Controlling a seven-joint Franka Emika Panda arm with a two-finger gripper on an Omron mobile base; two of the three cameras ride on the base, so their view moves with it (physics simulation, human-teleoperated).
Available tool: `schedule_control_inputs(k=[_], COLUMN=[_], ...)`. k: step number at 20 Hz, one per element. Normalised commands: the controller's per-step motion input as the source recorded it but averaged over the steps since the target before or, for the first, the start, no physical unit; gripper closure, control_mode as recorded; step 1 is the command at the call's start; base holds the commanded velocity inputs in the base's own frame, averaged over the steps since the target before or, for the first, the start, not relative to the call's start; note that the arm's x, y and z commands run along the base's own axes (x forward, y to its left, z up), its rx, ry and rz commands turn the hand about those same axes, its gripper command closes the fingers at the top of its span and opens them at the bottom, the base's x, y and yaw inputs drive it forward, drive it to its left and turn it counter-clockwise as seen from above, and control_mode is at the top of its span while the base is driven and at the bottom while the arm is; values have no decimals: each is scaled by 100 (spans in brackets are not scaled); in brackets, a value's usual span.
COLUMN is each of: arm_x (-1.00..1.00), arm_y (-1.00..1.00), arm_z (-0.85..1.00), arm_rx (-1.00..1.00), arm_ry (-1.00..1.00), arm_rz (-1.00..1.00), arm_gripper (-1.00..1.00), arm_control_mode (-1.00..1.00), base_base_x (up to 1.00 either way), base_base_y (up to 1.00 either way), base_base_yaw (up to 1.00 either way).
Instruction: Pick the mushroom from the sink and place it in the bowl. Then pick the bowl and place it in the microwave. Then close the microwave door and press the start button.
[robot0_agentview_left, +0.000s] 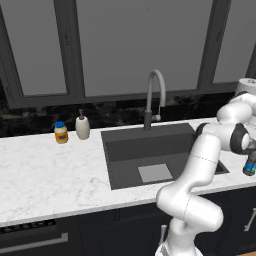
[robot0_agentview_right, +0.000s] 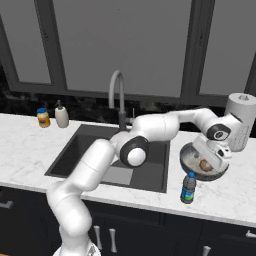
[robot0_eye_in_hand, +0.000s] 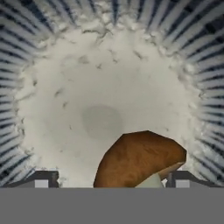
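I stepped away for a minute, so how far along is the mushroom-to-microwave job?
Done, by the look of it: the mushroom lies inside the bowl on the counter right of the sink. In hand: the gripper hovers over the bowl with its jaws wide apart, clear of the mushroom. Left: gripping the bowl, putting it in the microwave, closing the door and pressing start.

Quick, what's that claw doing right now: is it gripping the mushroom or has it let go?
Gripper: open, fingertips wide apart just above the bowl; the mushroom lies between them in the bowl, not clamped.
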Motion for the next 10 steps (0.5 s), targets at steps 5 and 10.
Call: schedule_control_inputs(k=[5,10], arm_x=[-25,26], arm_y=[21,44], arm_z=[49,16], arm_rx=[0,0], arm_ry=[-21,-8], arm_rz=[0,-3], arm_gripper=[-100,-100], arm_control_mode=[-100,-100], base_base_x=[0,0], base_base_y=[0,0], base_base_yaw=[0,0])
